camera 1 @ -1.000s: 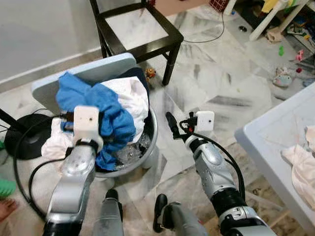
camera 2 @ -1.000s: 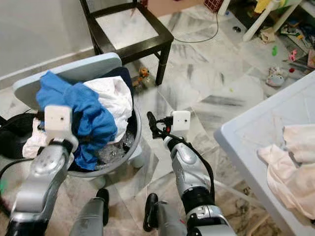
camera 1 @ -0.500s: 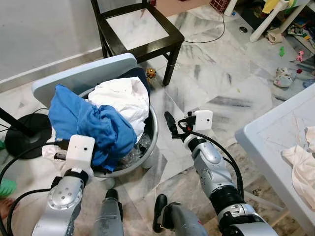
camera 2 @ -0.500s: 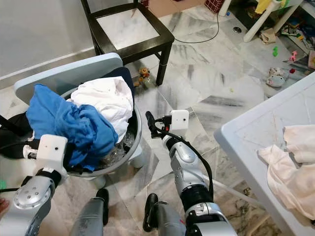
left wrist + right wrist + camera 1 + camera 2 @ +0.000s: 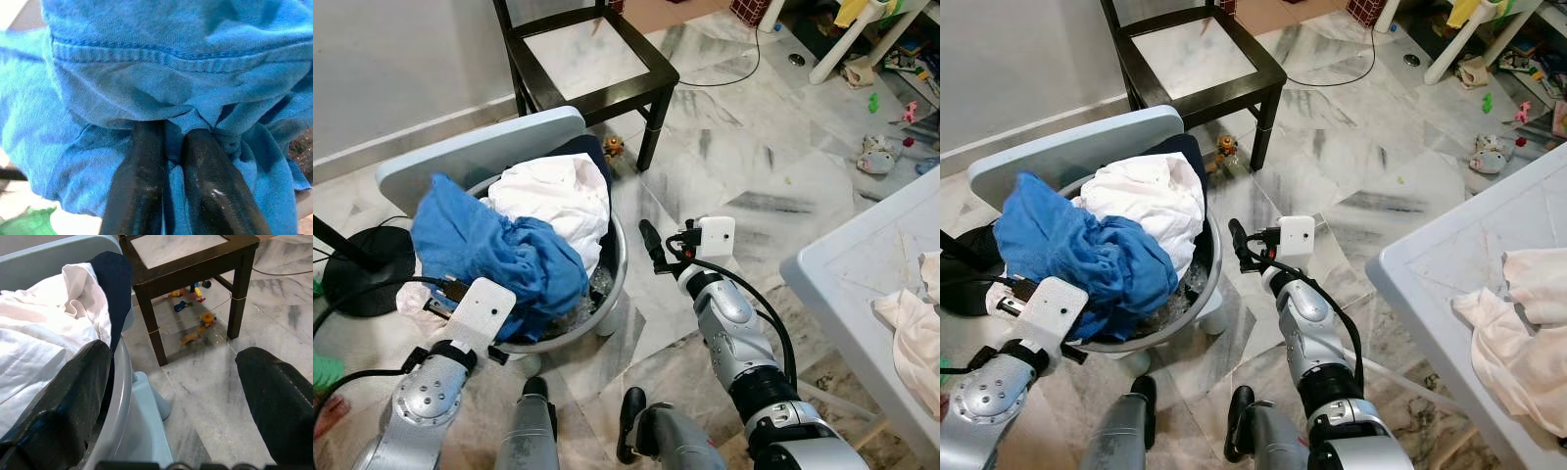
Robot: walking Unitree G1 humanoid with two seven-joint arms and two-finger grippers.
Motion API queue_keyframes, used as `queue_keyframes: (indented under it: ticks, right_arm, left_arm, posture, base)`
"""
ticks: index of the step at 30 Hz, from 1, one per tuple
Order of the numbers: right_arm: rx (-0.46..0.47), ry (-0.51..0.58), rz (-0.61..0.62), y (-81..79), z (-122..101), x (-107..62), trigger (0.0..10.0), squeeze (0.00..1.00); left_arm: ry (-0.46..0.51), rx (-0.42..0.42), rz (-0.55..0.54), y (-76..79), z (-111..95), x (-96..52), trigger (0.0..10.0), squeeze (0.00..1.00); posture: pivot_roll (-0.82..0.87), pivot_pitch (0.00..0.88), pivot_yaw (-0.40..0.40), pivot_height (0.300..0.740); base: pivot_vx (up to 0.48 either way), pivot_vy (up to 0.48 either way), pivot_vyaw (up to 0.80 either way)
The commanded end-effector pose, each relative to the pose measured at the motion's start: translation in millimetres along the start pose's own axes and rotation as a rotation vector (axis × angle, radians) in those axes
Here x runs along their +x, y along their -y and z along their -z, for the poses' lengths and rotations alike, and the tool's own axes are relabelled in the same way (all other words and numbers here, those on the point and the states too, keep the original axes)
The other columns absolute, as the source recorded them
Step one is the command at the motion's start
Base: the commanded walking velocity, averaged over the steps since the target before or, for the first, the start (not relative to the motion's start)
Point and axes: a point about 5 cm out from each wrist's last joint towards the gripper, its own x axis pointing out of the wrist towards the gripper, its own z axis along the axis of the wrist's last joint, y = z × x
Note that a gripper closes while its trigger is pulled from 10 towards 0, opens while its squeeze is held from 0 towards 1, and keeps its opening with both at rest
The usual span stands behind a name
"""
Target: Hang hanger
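The left gripper (image 5: pixel 168 156) sits at the near rim of a round grey laundry basket (image 5: pixel 612 279), its jaws clenched on a fold of a blue shirt (image 5: pixel 494 259). In the left wrist view the two black fingers (image 5: pixel 139 176) press almost together with a thin pinch of soft blue knit between them, and a stitched hem runs across just above the fingertips. The shirt lies crumpled in a heap over the near-left side of the basket, with no clear long axis; part of it spills over the rim towards the left arm.

Behind the blue shirt, a rumpled white garment (image 5: pixel 558 196) fills the far side of the basket, and a dark navy cloth (image 5: pixel 110 289) hangs over the rim beside it. Crinkled clear plastic (image 5: pixel 573 308) shows low in the basket. The backrest of a pale blue plastic chair rises behind the basket.

The right gripper (image 5: pixel 173 396) hangs over the marble floor (image 5: pixel 744 166) just to the right of the basket, jaws spread wide and released, holding nothing; it points towards a dark wooden chair (image 5: pixel 592 64) with small toys (image 5: pixel 195 308) beneath it.

At the right stands a pale blue table (image 5: pixel 862 284) with a cream cloth (image 5: pixel 911 323) on it. I cannot make out a hanger in any view.
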Motion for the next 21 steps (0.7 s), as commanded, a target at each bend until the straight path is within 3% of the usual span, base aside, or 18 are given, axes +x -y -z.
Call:
queue_keyframes:
  ticks: [1,4,7,10,14,21]
  right_arm:
    - [0.003,-0.023,0.014,4.9,7,-3.9,10.0,0.0]
    - [0.001,-0.022,0.014,5.2,7,-3.5,10.0,0.0]
    - [0.0,-0.021,0.014,5.2,6,-2.9,10.0,0.0]
    - [-0.001,-0.02,0.012,4.8,6,-2.7,10.0,0.0]
    - [-0.002,-0.02,0.01,4.9,6,-2.6,10.0,0.0]
    - [-0.006,-0.034,-0.007,6.5,7,-3.6,10.0,0.0]
  left_arm:
    - [0.024,0.059,0.051,3.1,-2,-0.4,10.0,1.0]
    - [0.041,0.083,0.083,1.7,-6,-0.3,10.0,1.0]
    - [0.109,0.144,0.113,-2.6,-16,-1.7,10.0,1.0]
    - [0.18,0.173,0.064,-9.7,-23,-1.5,10.0,1.0]
    - [0.281,0.222,0.09,-7.5,-34,-3.5,10.0,1.0]
    - [0.303,0.276,0.226,-8.4,-37,-7.1,10.0,1.0]
  posture:
    - [0.43,0.339,-0.146,0.74]
    - [0.43,0.337,-0.146,0.74]
    - [0.43,0.332,-0.146,0.74]
    - [0.43,0.329,-0.147,0.74]
    - [0.43,0.327,-0.15,0.74]
    - [0.43,0.335,-0.158,0.74]
  base:
    - [0.0,0.0,0.0]
    - [0.0,0.0,0.0]
    - [0.0,0.0,0.0]
    - [0.0,0.0,0.0]
    - [0.0,0.0,0.0]
    - [0.0,0.0,0.0]
